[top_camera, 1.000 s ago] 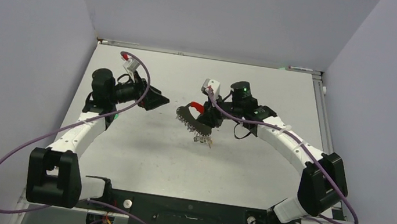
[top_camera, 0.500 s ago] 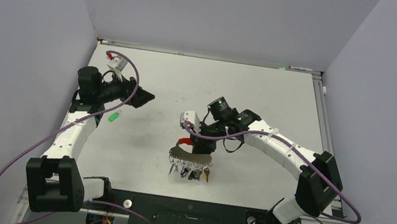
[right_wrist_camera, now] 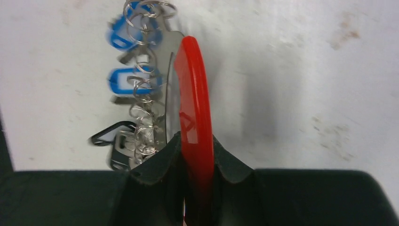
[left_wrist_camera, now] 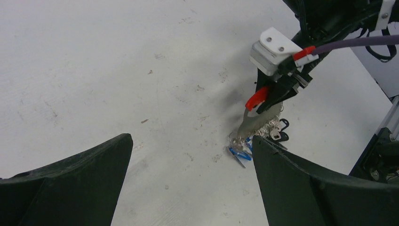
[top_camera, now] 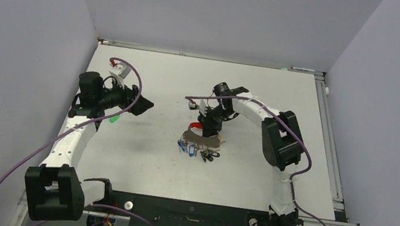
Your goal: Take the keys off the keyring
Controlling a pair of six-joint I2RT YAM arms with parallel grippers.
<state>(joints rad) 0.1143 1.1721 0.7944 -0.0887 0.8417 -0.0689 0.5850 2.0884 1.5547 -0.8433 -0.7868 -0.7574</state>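
Observation:
My right gripper (top_camera: 208,127) is shut on the red arc (right_wrist_camera: 194,108) of the grey crescent keyring (top_camera: 203,139). It holds the keyring on edge near the table's middle. Several keys (top_camera: 193,149) with blue and black tags hang from small rings along its edge and rest on the table. Blue tags (right_wrist_camera: 127,80) and a black one (right_wrist_camera: 110,134) show in the right wrist view. My left gripper (top_camera: 143,105) is open and empty, well left of the keyring. Its view shows the keyring (left_wrist_camera: 251,123) and blue keys (left_wrist_camera: 238,153) ahead by its right finger (left_wrist_camera: 320,188). A green-tagged key (top_camera: 115,118) lies alone under the left arm.
Purple cables loop along both arms. A metal rail (top_camera: 330,143) borders the table's right side, and grey walls close in left, back and right. The right arm's elbow (top_camera: 280,137) stands high to the right of the keyring.
The right arm swung the keyring down toward the near edge, then back to the middle, and the keys now touch the table. The left gripper drew back to the left.

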